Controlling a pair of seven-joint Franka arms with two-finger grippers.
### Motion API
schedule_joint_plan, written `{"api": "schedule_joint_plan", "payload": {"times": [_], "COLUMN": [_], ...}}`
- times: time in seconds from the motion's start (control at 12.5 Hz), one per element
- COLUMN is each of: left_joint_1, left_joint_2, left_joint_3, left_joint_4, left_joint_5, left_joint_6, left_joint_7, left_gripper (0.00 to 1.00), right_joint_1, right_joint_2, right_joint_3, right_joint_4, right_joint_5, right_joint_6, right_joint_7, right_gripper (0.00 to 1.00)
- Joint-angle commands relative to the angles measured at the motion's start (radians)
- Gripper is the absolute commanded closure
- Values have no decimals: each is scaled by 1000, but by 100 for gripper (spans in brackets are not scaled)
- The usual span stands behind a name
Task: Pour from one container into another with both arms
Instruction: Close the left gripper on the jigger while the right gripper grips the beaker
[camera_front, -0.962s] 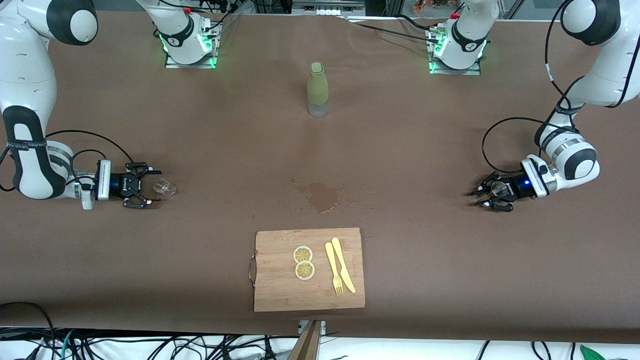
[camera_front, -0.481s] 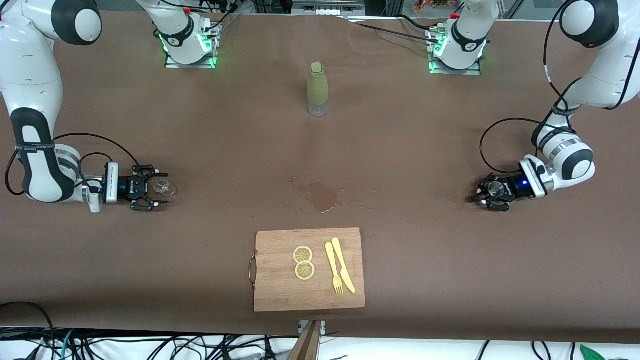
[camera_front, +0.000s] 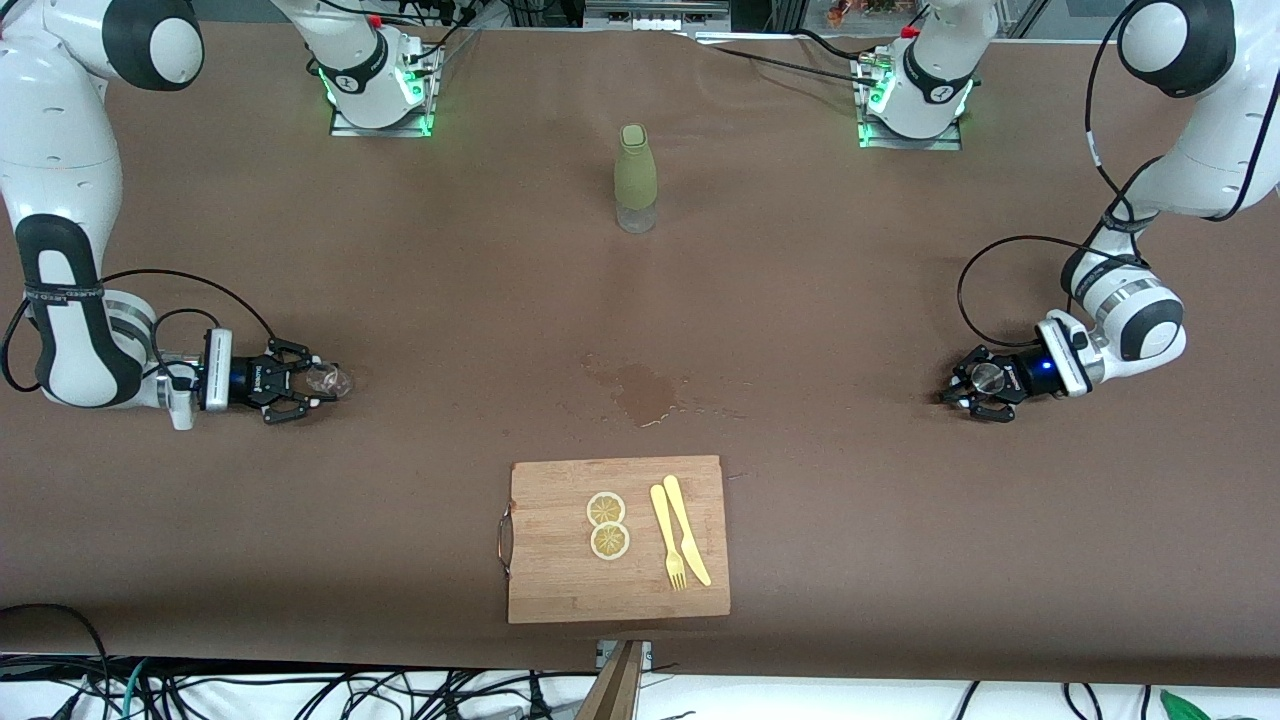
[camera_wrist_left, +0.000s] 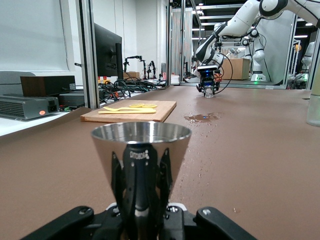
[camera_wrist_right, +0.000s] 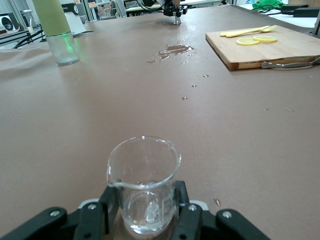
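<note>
The left gripper (camera_front: 968, 390) clamps a shiny conical metal cup (camera_wrist_left: 141, 150); the right gripper (camera_front: 312, 385) is closing on a clear, seemingly glass beaker (camera_wrist_right: 144, 182), both low on the table (camera_front: 800, 300).

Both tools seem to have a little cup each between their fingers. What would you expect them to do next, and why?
Probably lift both. The left tool is shut on the metal cup, the right tool is still closing on the glass beaker, and both vessels sit on the table at its two ends, too far apart to pour.

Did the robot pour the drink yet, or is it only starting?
Only starting. Done: the left gripper is shut on the metal cup. The right gripper is still closing on the glass beaker. Both still stand on the table. Left: lifting, bringing them together, pouring.
</note>
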Motion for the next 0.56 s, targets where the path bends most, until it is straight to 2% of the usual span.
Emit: {"api": "schedule_joint_plan", "payload": {"times": [0.0, 0.16, 0.32, 0.48], "left_joint_1": [-8, -7, -11, -13], "left_joint_2": [-8, -24, -45, -65], "left_joint_3": [1, -2, -13, -42], "left_joint_4": [6, 6, 6, 6], "left_joint_5": [-35, -34, -32, -32], "left_joint_6": [-22, -22, -22, -17], "left_joint_7": [-63, -112, -174, -231], "left_gripper": [100, 100, 100, 100], "right_joint_1": [-1, 0, 29, 68], "right_joint_2": [13, 11, 8, 8], "right_joint_3": [3, 3, 2, 5], "right_joint_4": [25, 25, 57, 164], "right_joint_5": [4, 3, -23, -153], "right_joint_6": [-6, -6, -19, -66], "right_joint_7": [24, 24, 85, 246], "right_gripper": [77, 85, 86, 86]}}
